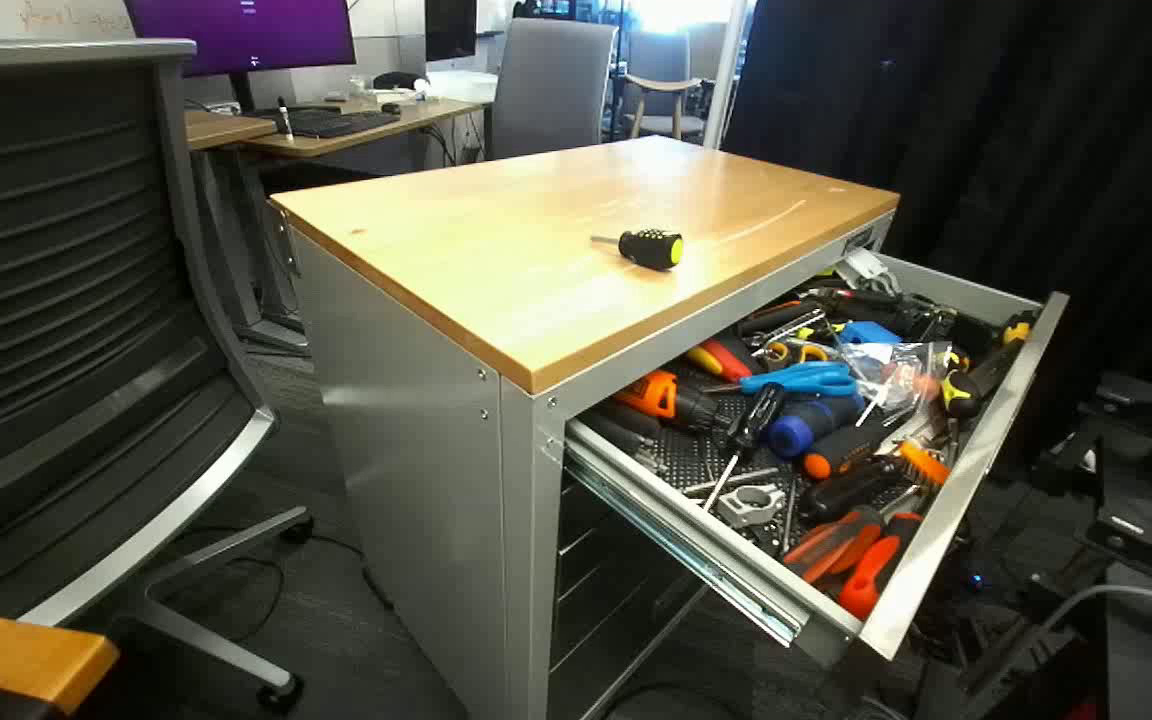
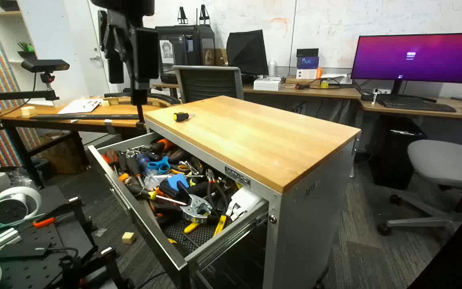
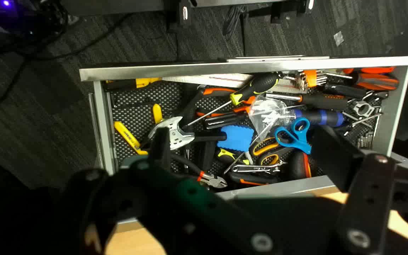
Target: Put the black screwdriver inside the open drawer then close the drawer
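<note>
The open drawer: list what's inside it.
Visible in the drawer: blue-handled scissors, a long-shafted screwdriver, a clear plastic bag, wire cutters and other tools. Whatever lies beneath these is covered, and the gripper hides part of the drawer in the wrist view.

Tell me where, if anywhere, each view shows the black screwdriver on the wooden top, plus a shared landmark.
In an exterior view: screwdriver above centre, slightly right.
In an exterior view: screwdriver left of centre, slightly above.
Wrist view: not visible.
Shared landmark: blue scissors in the drawer.
</note>
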You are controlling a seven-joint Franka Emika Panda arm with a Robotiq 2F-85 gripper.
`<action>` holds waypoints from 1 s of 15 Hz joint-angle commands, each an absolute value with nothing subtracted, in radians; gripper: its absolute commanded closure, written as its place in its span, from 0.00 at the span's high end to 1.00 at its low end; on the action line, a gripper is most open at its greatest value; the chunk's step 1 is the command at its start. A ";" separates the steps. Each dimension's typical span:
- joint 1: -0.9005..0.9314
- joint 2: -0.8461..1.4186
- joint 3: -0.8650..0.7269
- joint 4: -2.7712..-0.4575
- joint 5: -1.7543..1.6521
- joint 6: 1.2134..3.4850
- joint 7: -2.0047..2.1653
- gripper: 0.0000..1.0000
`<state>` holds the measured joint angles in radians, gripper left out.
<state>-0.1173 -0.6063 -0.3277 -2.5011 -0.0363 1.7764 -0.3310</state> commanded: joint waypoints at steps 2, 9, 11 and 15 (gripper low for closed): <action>-0.135 -0.603 -0.313 -2.492 -0.028 1.775 -0.340 1.00; -0.123 -0.569 -0.277 -2.481 -0.017 1.805 -0.282 1.00; -0.085 -0.503 -0.185 -2.470 -0.026 1.891 -0.193 1.00; -0.008 -0.346 -0.014 -2.404 -0.067 1.983 -0.083 1.00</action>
<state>-0.0543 -0.4786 -0.1107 -2.4856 -0.0361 1.9411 -0.1612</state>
